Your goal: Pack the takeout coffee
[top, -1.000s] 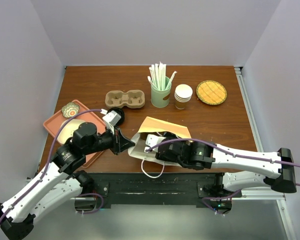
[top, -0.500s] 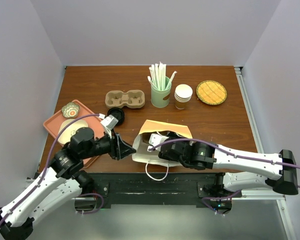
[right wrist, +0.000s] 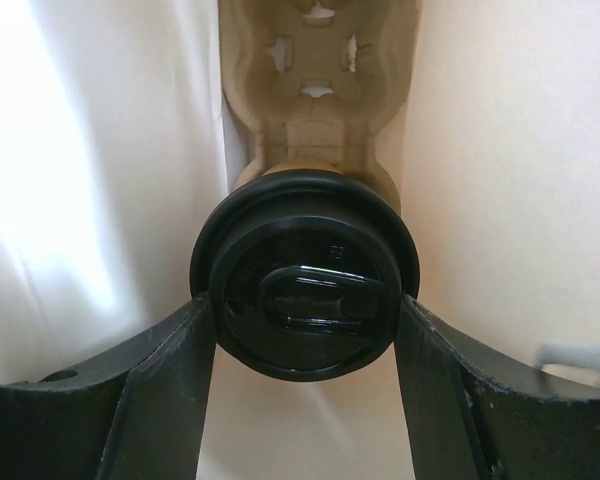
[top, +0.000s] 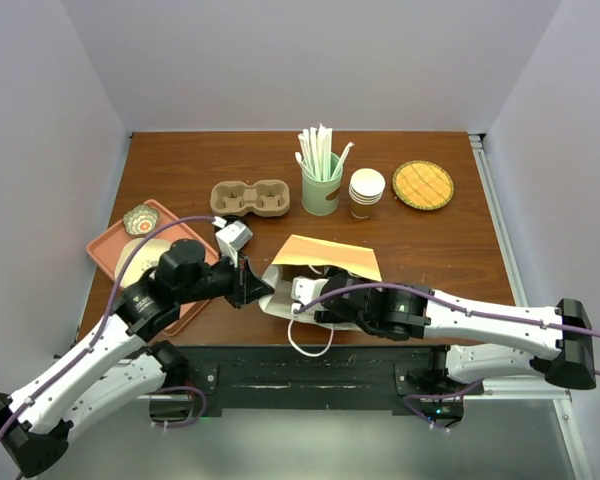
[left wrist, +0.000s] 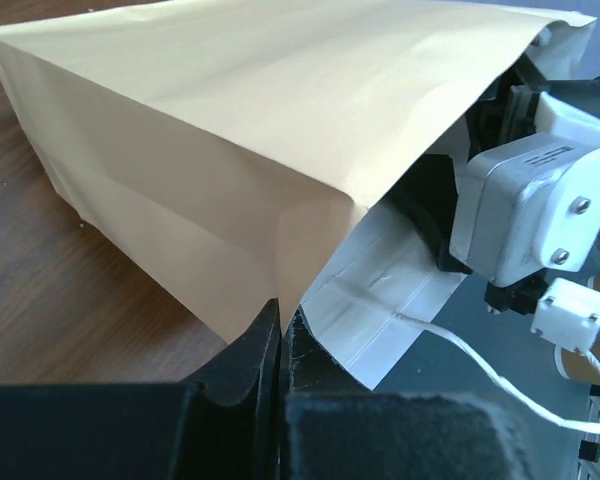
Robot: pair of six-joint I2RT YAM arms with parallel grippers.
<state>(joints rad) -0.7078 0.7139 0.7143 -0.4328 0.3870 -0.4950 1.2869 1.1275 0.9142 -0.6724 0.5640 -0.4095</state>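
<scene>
A tan paper bag (top: pixel 330 255) lies on its side near the table's front edge, mouth toward the arms. My left gripper (top: pixel 255 290) is shut on the left corner of the bag's (left wrist: pixel 230 130) mouth, where the paper runs in between the left gripper's (left wrist: pixel 282 315) tips. My right gripper (right wrist: pixel 305 300) reaches inside the bag, shut on the takeout coffee (right wrist: pixel 305 275), one finger on each side of its round black lid. Beyond the cup, a pulp cup carrier (right wrist: pixel 320 60) lies deeper in the bag. From above, the bag hides the cup.
On the table's far half stand another pulp cup carrier (top: pixel 250 197), a green holder of straws (top: pixel 321 185), a stack of white-topped cups (top: pixel 366 192) and a yellow woven plate (top: pixel 422 184). An orange tray (top: pixel 110 250) with a small bowl (top: pixel 140 219) sits left.
My left gripper let go, drew back, then came forward again and shut on the bag's mouth corner. The bag's mouth shifted a little. My right gripper stayed in the bag on the cup.
</scene>
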